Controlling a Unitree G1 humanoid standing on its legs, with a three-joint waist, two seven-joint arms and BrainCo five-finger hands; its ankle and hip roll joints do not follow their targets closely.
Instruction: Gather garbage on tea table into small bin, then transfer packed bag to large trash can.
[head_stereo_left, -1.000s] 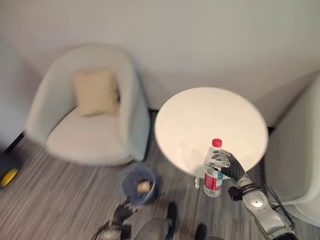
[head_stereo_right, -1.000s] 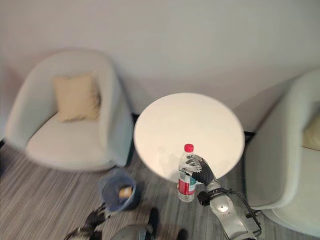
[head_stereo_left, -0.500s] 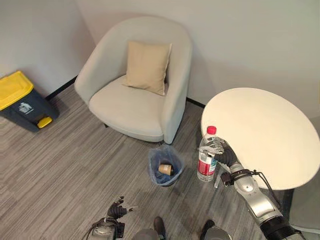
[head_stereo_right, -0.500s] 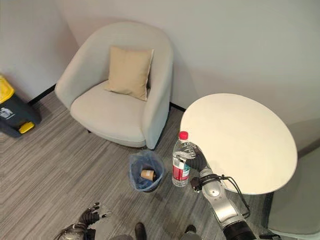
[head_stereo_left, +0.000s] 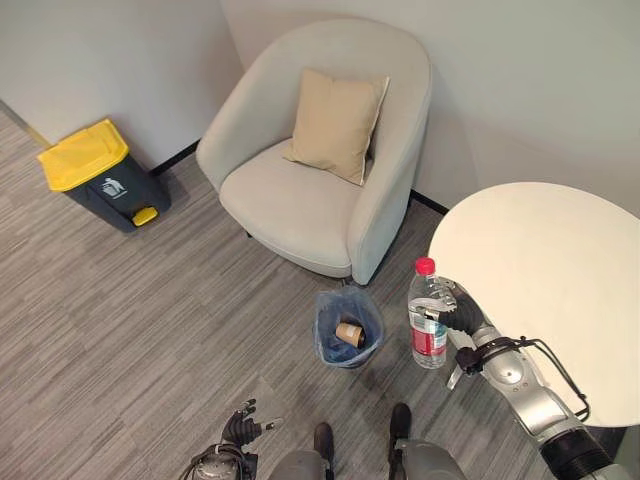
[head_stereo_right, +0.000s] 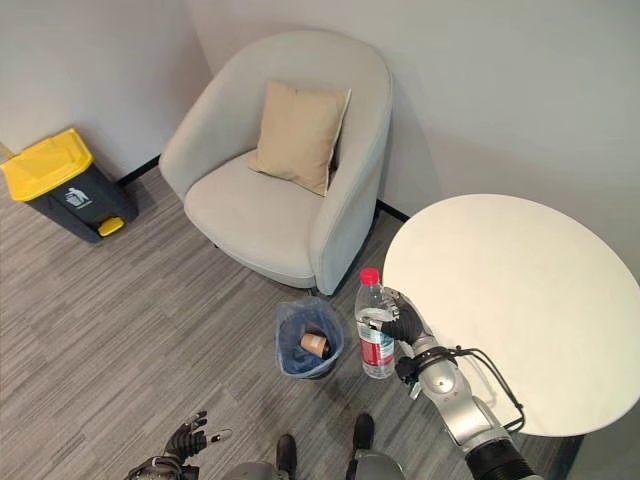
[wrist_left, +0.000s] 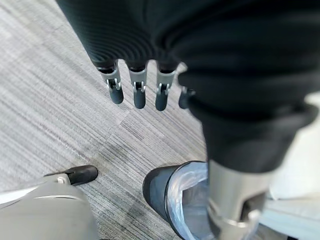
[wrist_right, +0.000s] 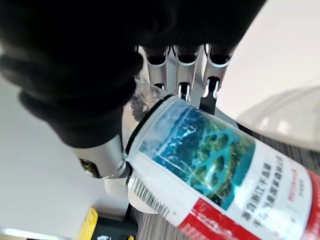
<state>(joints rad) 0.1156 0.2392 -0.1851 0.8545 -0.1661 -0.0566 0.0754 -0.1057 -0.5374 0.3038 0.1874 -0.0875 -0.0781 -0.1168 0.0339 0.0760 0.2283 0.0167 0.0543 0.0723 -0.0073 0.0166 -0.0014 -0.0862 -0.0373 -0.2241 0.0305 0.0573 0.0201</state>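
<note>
Beside the round white table (head_stereo_left: 540, 260), from the left eye, the right hand (head_stereo_left: 462, 316) has its fingers wrapped round an upright clear bottle (head_stereo_left: 427, 316) with a red cap, held off the table's edge above the grey floor (head_stereo_left: 120, 300). Just beside it stands the small bin (head_stereo_left: 347, 328), lined with a blue bag, a paper cup (head_stereo_left: 349, 333) lying inside. Behind it sits an armchair (head_stereo_left: 320, 160) with a tan cushion (head_stereo_left: 336, 124); well apart by the wall stands a dark trash can (head_stereo_left: 100, 175) with a yellow lid.

Left wrist view: the left hand (wrist_left: 137, 85) hangs over the floor, fingers straight, holding nothing.

Right wrist view: fingers (wrist_right: 186, 75) curl round the bottle's labelled body.
</note>
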